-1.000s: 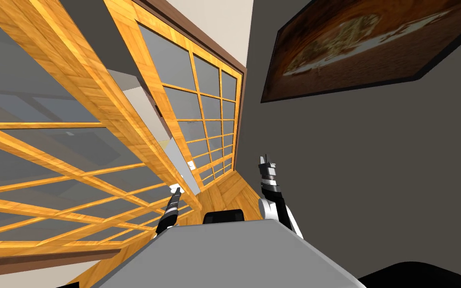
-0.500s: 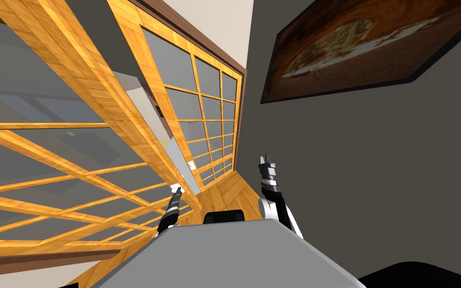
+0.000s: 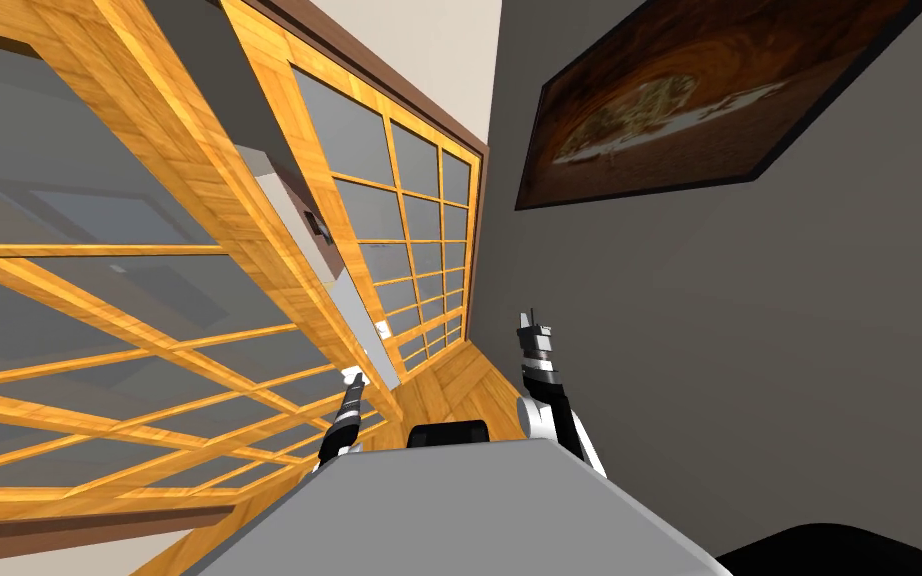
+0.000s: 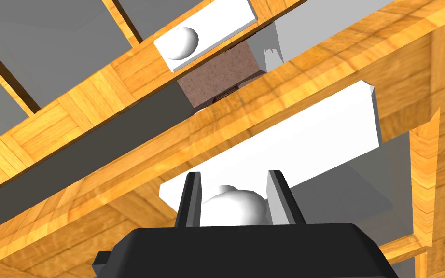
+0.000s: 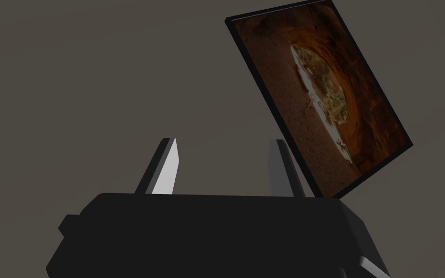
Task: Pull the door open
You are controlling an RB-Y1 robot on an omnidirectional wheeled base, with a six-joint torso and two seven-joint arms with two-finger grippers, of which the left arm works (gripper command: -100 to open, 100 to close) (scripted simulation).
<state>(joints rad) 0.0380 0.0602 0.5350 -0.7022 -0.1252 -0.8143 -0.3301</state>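
Pinching the knob (image 4: 236, 207) between its two blades, the left gripper (image 4: 234, 179) has the only real handhold on this door (image 3: 189, 180). The blades press the round white ball from both sides, so a pull should carry straight into the wooden frame instead of slipping off. The knob sits dead ahead of the gripper at twelve o'clock, deep between the blades and close to the dark body, with its white plate (image 4: 284, 145) flat on the wood just behind it. From the head camera the left gripper (image 3: 352, 380) shows at about seven o'clock of centre, right against the door's edge. The glazed door itself spreads from there out to nine and ten o'clock. Beyond the gripped edge a dark gap (image 4: 96, 140) separates this door from its neighbour, which carries a second knob (image 4: 183, 42). I judge the door is already a little way open and the pull only partly done. The right gripper (image 3: 532, 322) stands at about five o'clock of centre, raised beside the grey wall (image 3: 749, 350) under the framed picture (image 3: 689, 100). Its blades are spread and hold nothing, and I take it to be parked clear of the door's swing. My worry for the pull is the smooth ball sliding out if the arm drags off the arc.
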